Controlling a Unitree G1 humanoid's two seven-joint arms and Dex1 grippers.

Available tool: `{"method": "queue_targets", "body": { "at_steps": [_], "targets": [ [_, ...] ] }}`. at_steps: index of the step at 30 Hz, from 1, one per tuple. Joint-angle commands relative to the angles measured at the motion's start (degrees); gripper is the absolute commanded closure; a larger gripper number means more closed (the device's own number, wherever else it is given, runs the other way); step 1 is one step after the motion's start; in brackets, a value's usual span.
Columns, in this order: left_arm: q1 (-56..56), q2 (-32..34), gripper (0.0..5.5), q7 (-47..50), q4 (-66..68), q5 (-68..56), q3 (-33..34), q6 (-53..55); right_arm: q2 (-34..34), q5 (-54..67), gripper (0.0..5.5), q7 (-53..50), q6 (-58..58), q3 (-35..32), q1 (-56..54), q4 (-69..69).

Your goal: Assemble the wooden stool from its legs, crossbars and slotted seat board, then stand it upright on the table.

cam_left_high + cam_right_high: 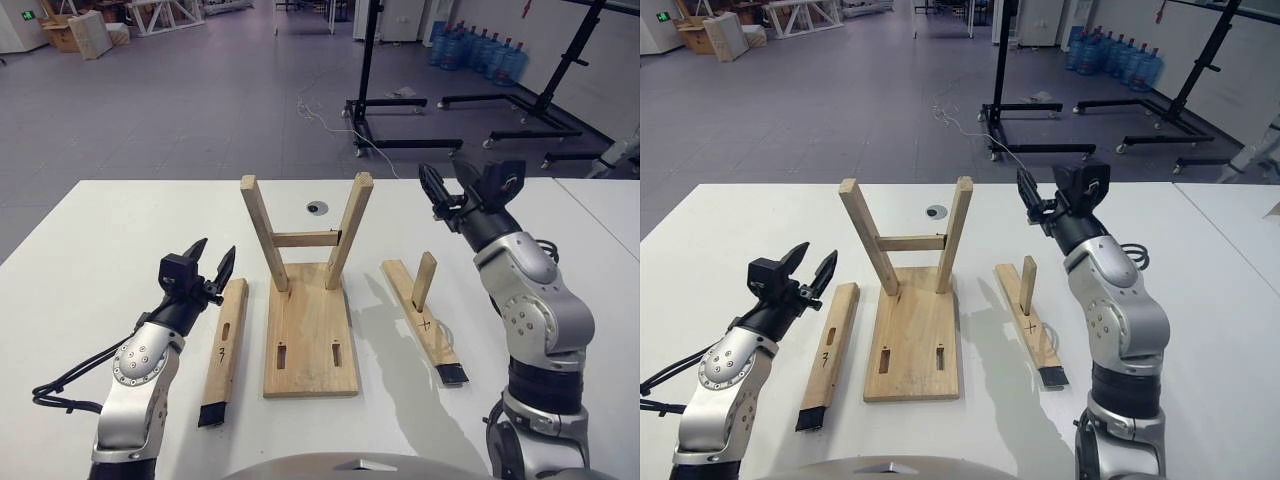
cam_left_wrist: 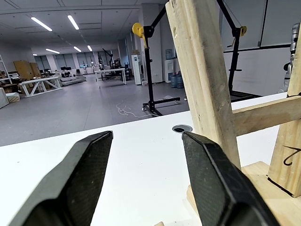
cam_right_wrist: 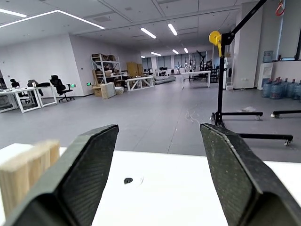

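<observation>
The slotted seat board (image 1: pixel 310 340) lies flat mid-table. Two legs (image 1: pixel 263 232) (image 1: pixel 349 230), joined by a crossbar (image 1: pixel 305 239), stand splayed in its far end; the same frame rises close by in the left wrist view (image 2: pixel 202 80). A loose leg (image 1: pixel 225 345) with a black tip lies left of the board. My left gripper (image 1: pixel 217 250) hovers open and empty over that leg's far end. On the right lies another leg (image 1: pixel 428 330) with a short crossbar (image 1: pixel 425 280) upright in it. My right gripper (image 3: pixel 160 132) is raised behind it, open and empty.
A round cable hole (image 1: pixel 316 208) sits in the table behind the standing legs. Black wheeled stands (image 1: pixel 400 110) and water bottles (image 1: pixel 480 45) are on the floor beyond the far edge. A black cable (image 1: pixel 60 390) loops beside my left arm.
</observation>
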Motion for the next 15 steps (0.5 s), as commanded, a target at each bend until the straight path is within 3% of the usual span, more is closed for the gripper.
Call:
{"method": "queue_targets", "body": {
  "at_steps": [1,4,7,15],
  "targets": [
    [-0.5,-0.3,2.8,0.2,0.7,0.6,-0.6,-0.4,-1.8,-3.7,2.3,1.2,0.4,4.1,3.8,-0.9],
    [-0.8,-0.2,2.8,-0.5,1.3,0.8,-1.6,-0.3,-2.7,-9.0,2.3,1.1,4.5,10.7,14.8,5.5],
    [-0.1,0.0,2.8,-1.2,2.3,1.3,-2.3,-0.7,-0.2,-8.2,2.3,-0.1,11.5,12.9,19.2,8.5],
    [0.1,-0.8,2.8,-0.5,3.8,1.5,-2.5,-2.3,3.6,-2.4,2.3,-2.5,15.5,6.4,13.1,4.4]
  ]
}}
